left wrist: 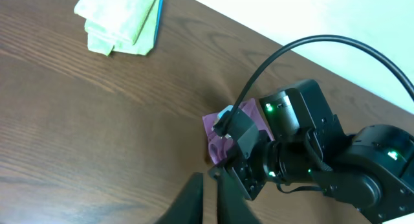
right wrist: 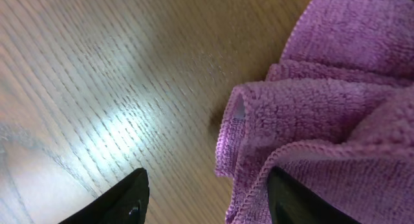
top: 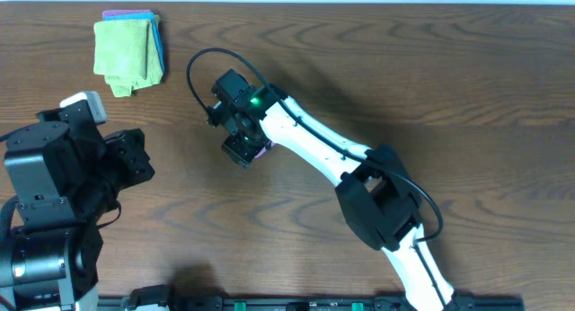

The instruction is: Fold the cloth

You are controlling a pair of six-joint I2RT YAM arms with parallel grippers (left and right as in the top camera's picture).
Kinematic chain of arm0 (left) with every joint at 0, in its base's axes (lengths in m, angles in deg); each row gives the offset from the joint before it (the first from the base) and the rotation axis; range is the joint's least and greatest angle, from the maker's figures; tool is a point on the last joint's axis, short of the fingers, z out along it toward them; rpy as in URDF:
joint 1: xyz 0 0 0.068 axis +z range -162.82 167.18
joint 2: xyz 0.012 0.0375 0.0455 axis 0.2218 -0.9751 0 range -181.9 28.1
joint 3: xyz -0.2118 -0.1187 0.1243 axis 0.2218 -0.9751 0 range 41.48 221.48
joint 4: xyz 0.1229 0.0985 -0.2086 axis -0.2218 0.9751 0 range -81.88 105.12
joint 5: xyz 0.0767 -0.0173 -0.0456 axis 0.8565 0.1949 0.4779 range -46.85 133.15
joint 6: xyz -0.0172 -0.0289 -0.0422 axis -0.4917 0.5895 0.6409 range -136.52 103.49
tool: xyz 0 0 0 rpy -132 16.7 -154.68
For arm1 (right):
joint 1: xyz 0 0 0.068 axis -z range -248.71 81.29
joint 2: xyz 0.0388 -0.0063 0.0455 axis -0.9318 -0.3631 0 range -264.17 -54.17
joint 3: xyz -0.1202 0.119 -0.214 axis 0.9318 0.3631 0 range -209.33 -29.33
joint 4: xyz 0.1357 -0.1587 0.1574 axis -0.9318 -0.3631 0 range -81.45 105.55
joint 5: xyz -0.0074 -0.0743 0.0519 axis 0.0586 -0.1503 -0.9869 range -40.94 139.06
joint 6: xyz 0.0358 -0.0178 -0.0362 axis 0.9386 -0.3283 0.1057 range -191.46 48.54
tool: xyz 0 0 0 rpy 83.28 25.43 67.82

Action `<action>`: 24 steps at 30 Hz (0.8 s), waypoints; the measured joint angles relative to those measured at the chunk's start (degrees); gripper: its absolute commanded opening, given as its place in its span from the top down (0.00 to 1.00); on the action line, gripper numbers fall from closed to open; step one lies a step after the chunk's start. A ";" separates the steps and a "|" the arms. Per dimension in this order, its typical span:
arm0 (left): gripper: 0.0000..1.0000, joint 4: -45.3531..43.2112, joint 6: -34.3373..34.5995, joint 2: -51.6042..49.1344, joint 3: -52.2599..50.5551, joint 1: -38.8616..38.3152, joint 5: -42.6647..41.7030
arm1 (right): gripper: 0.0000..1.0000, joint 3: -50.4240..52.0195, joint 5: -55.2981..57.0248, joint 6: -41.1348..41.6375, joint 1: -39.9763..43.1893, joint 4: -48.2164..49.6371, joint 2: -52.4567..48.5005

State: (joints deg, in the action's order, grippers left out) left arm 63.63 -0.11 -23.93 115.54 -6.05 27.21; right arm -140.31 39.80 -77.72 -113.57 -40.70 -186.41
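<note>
Lying closest to the right claw (right wrist: 207,185): the soft lilac-purple microfibre cloth (right wrist: 336,107), bunched in folds on the brown wood-grain bench (right wrist: 97,68).
Claw state: the right claw is spread wide and pinches nothing. The cloth's hemmed edge touches the right-hand finger (right wrist: 304,198) in the wrist view, while the other finger (right wrist: 123,198) hangs over bare wood.
Direction from claw: the cloth sits off-centre, towards that right-hand finger and beyond it. Only its rolled edge lies inside the gap.
Cloth axis: cannot tell. It is a crumpled lump, and from overhead only a sliver shows beside the claw.
Judgement: a fresh pinch would probably need the claw shifted sideways, so that both fingers straddle a hem.
Nearer arm: the right, directly over the cloth at mid-bench.
Other arm: the left claw (left wrist: 206,185) is all but pressed together and empty, well apart from the cloth on the left side.
Far corner: a lime-green folded cloth (top: 126,50) is stacked on a blue cloth (top: 158,46), well away from both claws.
</note>
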 measured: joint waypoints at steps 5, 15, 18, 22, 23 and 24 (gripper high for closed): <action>0.83 0.00 -1.44 0.00 0.00 0.00 0.07 | 0.22 -6.62 5.18 0.15 0.09 -3.26 -0.50; 0.78 0.00 -1.90 0.00 -0.04 0.00 0.85 | 0.21 -22.10 12.96 0.17 3.85 -10.27 0.52; 0.78 0.02 -1.88 -0.02 -0.20 0.00 0.90 | 0.45 -22.43 13.40 0.11 5.86 -13.03 1.75; 0.78 0.04 -1.88 -0.04 -0.24 0.00 0.90 | 0.99 -21.88 10.97 0.68 7.85 -14.45 2.36; 0.78 0.04 -1.88 -0.04 -0.26 0.00 0.90 | 0.98 -21.20 10.14 0.85 7.91 -13.68 2.38; 0.77 0.07 -1.90 -0.04 -0.28 0.00 0.90 | 0.99 -19.80 8.98 0.85 7.87 -11.96 2.38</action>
State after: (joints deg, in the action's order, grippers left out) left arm 63.69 -2.01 -23.98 115.25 -6.05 28.10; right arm -160.12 48.79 -76.87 -105.70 -52.66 -184.03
